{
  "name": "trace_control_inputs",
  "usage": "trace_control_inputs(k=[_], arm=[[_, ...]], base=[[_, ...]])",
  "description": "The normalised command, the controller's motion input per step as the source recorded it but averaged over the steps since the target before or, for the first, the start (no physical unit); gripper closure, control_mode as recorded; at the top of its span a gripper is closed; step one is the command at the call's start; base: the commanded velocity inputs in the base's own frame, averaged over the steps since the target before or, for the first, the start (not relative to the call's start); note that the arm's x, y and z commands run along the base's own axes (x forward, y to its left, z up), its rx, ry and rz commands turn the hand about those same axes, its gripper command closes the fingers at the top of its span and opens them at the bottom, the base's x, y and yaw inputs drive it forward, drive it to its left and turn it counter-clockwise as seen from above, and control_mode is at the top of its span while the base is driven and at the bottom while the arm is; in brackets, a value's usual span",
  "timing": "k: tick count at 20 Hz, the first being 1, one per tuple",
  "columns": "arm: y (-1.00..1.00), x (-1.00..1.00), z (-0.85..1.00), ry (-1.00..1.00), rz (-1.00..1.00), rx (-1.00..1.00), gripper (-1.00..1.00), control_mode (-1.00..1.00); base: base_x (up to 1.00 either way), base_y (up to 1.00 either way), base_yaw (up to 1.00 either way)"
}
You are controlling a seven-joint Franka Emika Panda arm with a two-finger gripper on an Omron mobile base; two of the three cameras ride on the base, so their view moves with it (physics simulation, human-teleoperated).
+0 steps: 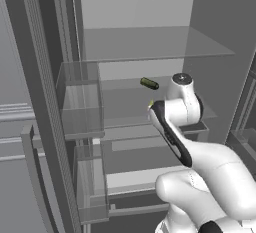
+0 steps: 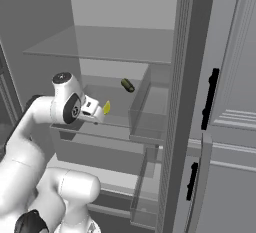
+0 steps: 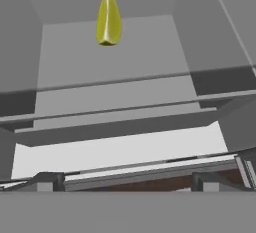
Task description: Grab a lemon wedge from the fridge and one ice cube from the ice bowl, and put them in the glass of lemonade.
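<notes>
Task progress: early, by my reading. The tiny bright yellow pointed lemon wedge [image 3: 108,18] lies on a clear glass shelf [image 1: 125,102] inside the open tall dark grey fridge [image 2: 192,52]; it is not yet gripped. Fetching the ice cube and both drops into the glass look to be ahead as well.

Claw: the white arm's two-finger gripper [image 2: 96,117] reaches into the fridge at shelf level with its jaws spread wide and nothing between them.

Wedge position: in the hand view it sits at about 12 o'clock, well apart from the bottom edge where the fingers would rise. In the right base view it is just beside the gripper, at about 2 o'clock from it. In the left base view only a sliver of yellow peeks out at 10 o'clock of the wrist.

Wedge shape and surface: a slim teardrop, pointed at one end and blunt at the other, smooth and yellow-green with a whitish stripe along its ridge, with a darker shaded face. Likely light and apt to slide on glass.

Other item: a dark green elongated cylinder [image 1: 149,83] rests on the same shelf, further back, at about 1 o'clock from the wedge in the right base view, clearly apart from it.

Fridge interior: pale grey flat walls, see-through shelves with thin edges, and clear boxy door bins [image 1: 80,99] at the side.

What is left first: close the gap and shut on the wedge.
</notes>
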Motion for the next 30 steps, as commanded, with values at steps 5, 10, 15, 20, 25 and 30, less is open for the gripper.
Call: trace_control_inputs(k=[5, 10, 15, 20, 25, 30], arm=[[0.00, 0.67, 0.00, 0.08, 0.01, 0.00, -1.00, -1.00], [0.00, 0.27, 0.00, 0.05, 0.00, 0.00, -1.00, -1.00], [-0.02, 0.12, -0.19, 0.02, 0.00, 0.00, -1.00, -1.00], [-0.03, 0.38, -0.23, 0.00, 0.00, 0.00, -1.00, -1.00], [0.00, 0.36, 0.00, 0.00, 0.00, 0.00, -1.00, -1.00], [-0.02, 0.11, 0.00, 0.00, 0.00, 0.00, -1.00, -1.00]], base=[[0.00, 0.00, 0.00], [0.00, 0.00, 0.00], [0.00, 0.00, 0.00], [0.00, 0.00, 0.00], [0.00, 0.00, 0.00], [0.00, 0.00, 0.00]])
